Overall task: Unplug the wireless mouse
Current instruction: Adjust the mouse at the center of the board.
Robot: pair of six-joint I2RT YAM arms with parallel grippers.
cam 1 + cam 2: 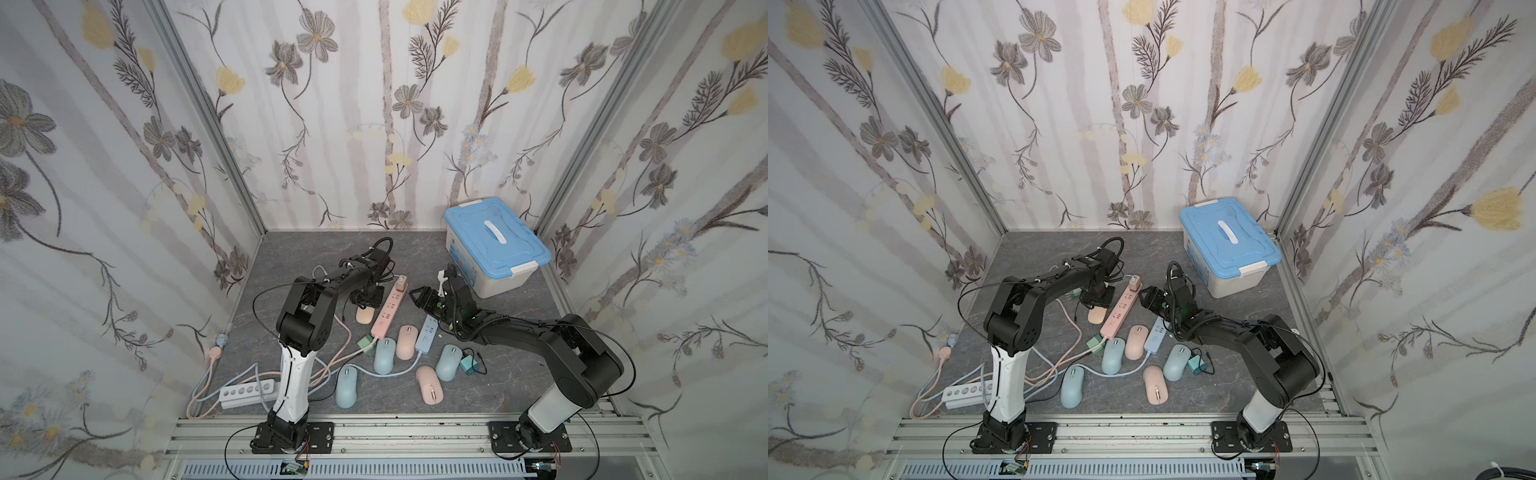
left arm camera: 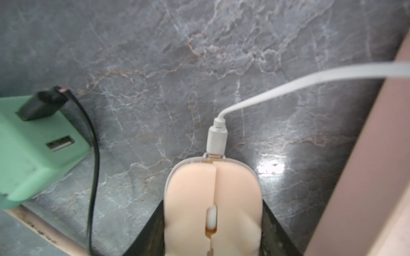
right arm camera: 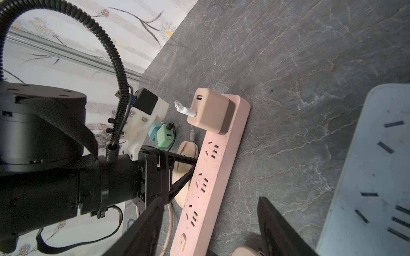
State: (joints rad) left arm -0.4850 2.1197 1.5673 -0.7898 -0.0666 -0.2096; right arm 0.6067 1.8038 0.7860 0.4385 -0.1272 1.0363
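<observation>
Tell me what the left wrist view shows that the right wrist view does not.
Only the left wrist view: the white plug clearly seated in the front of the pink mouse. Only the right wrist view: the pink charger on the pink power strip, the open right gripper. Both: the mouse, that strip, the green charger, the left gripper shut on the mouse.

A peach-pink mouse point(image 2: 213, 195) is showing a white scroll wheel point(image 2: 212, 216) and trailing a white cable point(image 2: 288, 86) over a dark grey surface point(image 2: 199, 55) veined like marble. A mint-green charger point(image 2: 33, 155), a pink power strip point(image 3: 213, 177) and a blue-lidded white box point(image 1: 469, 232) are adding pastel colour; wallpaper point(image 1: 353, 124) is blooming with grey and yellow flowers.
</observation>
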